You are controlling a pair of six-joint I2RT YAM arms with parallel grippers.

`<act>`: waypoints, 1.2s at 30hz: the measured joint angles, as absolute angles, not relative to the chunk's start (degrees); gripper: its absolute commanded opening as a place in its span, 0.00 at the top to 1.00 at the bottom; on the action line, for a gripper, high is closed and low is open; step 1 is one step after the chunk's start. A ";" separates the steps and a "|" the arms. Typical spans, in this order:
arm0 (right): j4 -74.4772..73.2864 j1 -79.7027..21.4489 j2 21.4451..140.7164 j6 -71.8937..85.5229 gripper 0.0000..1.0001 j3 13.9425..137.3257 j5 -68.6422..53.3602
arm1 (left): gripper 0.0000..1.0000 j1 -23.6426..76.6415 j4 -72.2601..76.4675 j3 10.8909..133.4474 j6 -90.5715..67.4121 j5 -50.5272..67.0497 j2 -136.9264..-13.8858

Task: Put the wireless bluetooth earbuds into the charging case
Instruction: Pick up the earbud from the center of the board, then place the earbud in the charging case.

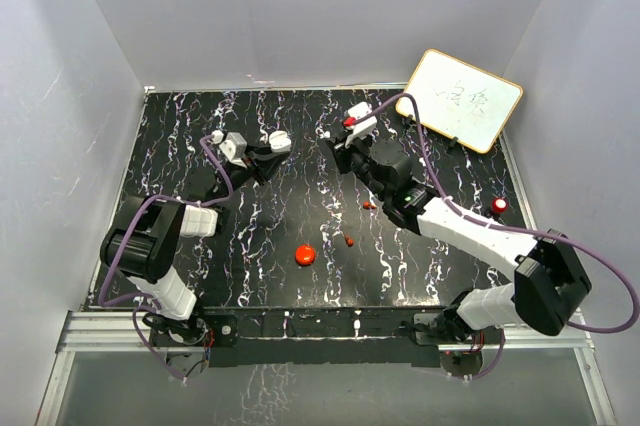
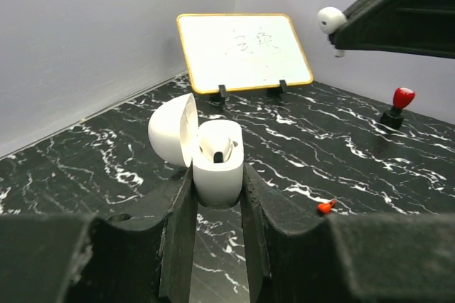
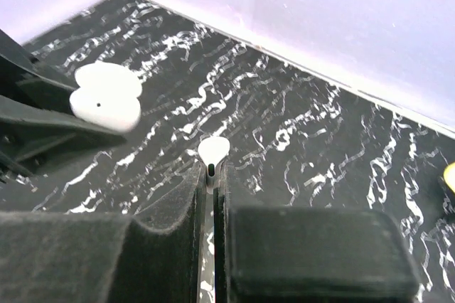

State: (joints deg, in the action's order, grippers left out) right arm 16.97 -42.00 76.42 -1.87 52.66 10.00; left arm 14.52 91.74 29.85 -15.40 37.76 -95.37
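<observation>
The small white plastic earbud (image 3: 213, 150) is pinched between the closed fingers of the right gripper (image 3: 212, 175). Its rounded head sticks out above the fingertips, in the middle of the right wrist view, in the air over the table. In the left wrist view this earbud appears at the upper right, at the tip of the right gripper, higher than the case and apart from it.

The white rounded plastic charging case (image 2: 217, 164) stands upright in the centre of the left wrist view. The left gripper (image 2: 217, 200) clamps it by its lower body. The lid (image 2: 173, 131) is open and leans to the left. In one slot sits something whitish with a dark spot; I cannot tell if it is an earbud. In the top view the case is up and left of centre, and the right gripper faces it from the right, near but not touching.

On the black marbled table (image 1: 250, 276), one tiny red plastic earbud (image 1: 368, 205) lies just right of centre. A second red earbud (image 1: 349, 241) lies a little lower. A flat red round puck (image 1: 305, 255) lies lower left of them. A whiteboard with yellow frame (image 1: 465, 101) leans at the upper right, and a red knob on a black base (image 1: 499, 206) stands at the right edge.
</observation>
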 measured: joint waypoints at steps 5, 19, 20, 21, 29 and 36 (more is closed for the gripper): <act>25.15 -42.00 78.30 -1.74 1.00 50.68 5.89 | 1.00 16.71 91.74 30.89 -15.68 38.41 -95.39; 47.94 -41.98 79.92 -1.87 1.00 41.43 -7.20 | 1.00 20.60 91.72 31.07 -9.37 42.24 -95.35; 48.88 -41.98 79.92 -1.83 1.00 41.39 -7.53 | 1.00 20.67 91.72 31.07 -9.10 42.41 -95.37; 49.69 -41.98 79.92 -1.78 1.00 41.34 -7.75 | 1.00 20.75 91.72 31.07 -8.84 42.54 -95.37; 52.88 -41.98 80.62 -1.19 1.00 41.34 -8.86 | 1.00 20.75 91.72 31.03 -7.90 42.70 -95.29; 53.23 -41.98 83.37 -0.05 1.00 41.36 -8.97 | 1.00 20.82 91.72 31.00 -7.90 42.65 -95.07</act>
State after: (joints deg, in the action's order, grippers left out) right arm 53.23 -41.98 83.37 -0.05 41.36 -8.97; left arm 20.82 91.72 31.00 -7.90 42.65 -95.07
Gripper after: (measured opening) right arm 0.033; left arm 0.256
